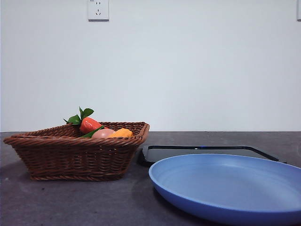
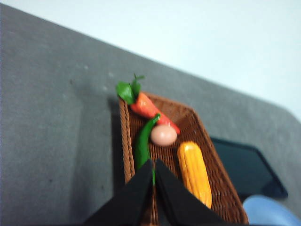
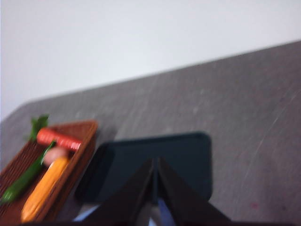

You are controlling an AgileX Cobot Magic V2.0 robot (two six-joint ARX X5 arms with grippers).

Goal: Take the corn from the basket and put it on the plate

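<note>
The corn point(image 2: 194, 173) lies in the wicker basket point(image 2: 219, 188), a long orange-yellow cob along one side; from the front only its end point(image 1: 122, 133) shows above the basket's rim point(image 1: 70, 141). My left gripper point(image 2: 154, 163) hangs shut in the air short of the basket, apart from the corn. My right gripper point(image 3: 154, 162) is shut, in the air short of the black tray, with the corn point(image 3: 44, 188) off to its side. The light-blue plate point(image 1: 230, 188) sits at the front right, with nothing on it. Neither arm shows in the front view.
The basket also holds a red-orange carrot-like piece with green leaves point(image 2: 148, 107), a round pinkish-tan piece point(image 2: 163, 135) and a long green pepper point(image 2: 142, 143). A flat black tray point(image 1: 202, 151) lies between basket and plate, behind the plate. A white wall stands behind the table.
</note>
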